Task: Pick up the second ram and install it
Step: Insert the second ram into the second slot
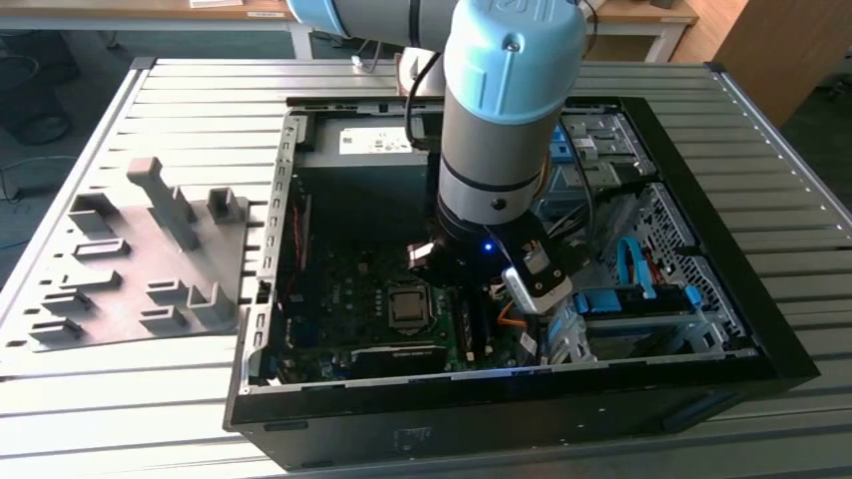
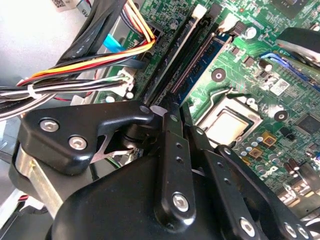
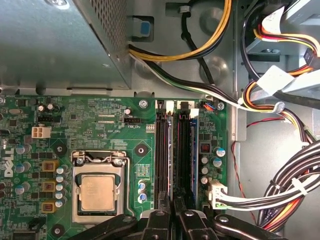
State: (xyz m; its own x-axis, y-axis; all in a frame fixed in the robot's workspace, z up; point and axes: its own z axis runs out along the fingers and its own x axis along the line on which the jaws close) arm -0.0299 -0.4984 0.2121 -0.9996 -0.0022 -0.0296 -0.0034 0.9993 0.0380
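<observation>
My gripper [image 1: 469,271] is lowered inside the open computer case [image 1: 266,299], directly over the memory slots [image 3: 175,150] beside the processor socket [image 3: 97,187] on the green motherboard [image 3: 100,120]. In both wrist views my fingers [image 3: 156,226] stand close together, closed on the top edge of the second ram [image 2: 172,87], a dark strip standing upright in a slot. How deep it sits I cannot tell; my own linkage hides its near end. In the exterior view my arm [image 1: 506,110] blocks the slots partly. The cable bundle [image 3: 295,190] lies beside the board. The grey fixture tray [image 1: 127,269] rests on the table [image 1: 134,419], at the exterior view's left.
</observation>
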